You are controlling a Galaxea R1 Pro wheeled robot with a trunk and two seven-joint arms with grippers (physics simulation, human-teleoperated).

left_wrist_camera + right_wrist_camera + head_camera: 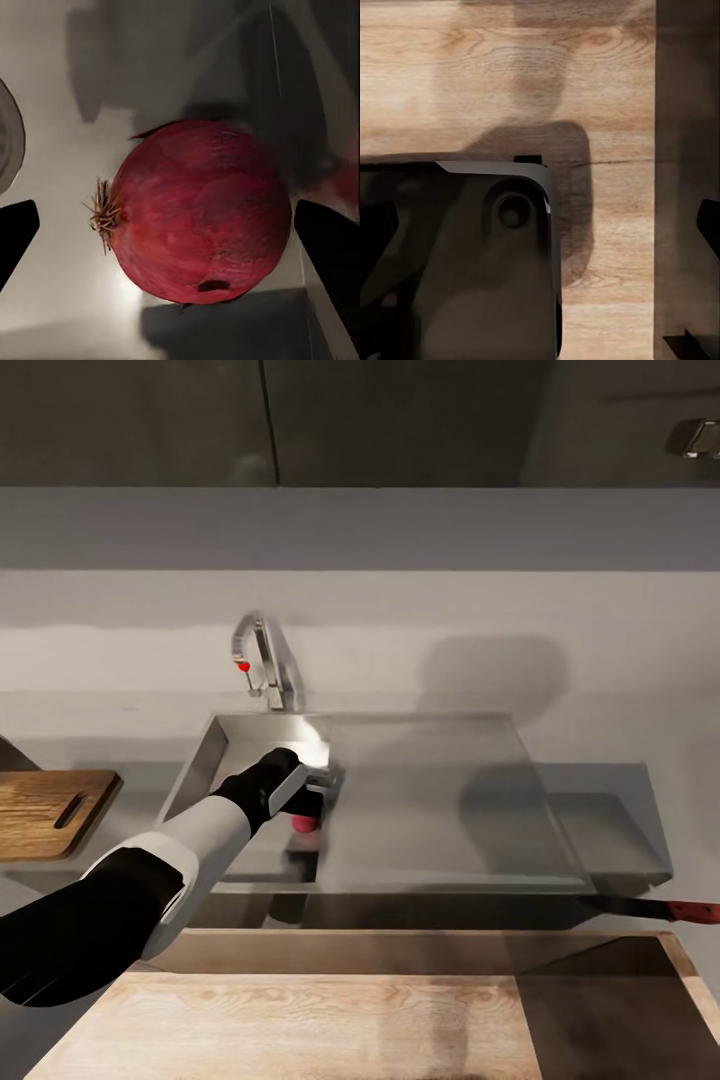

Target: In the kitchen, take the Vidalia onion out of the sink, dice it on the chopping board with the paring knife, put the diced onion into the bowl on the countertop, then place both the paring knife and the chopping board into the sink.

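We look down on the grey countertop (420,650) and, at the frame's centre, the steel sink (470,800), where our left gripper (318,792) reaches into the basin's left part over the Vidalia onion (303,822). The chopping board (50,812) waits at mid-left. Close up, the red bulb (196,211) sits between spread fingers (330,247), not yet clamped. The pick-up is in hand; next we judge closing, then lifting. Our right gripper is open and empty.
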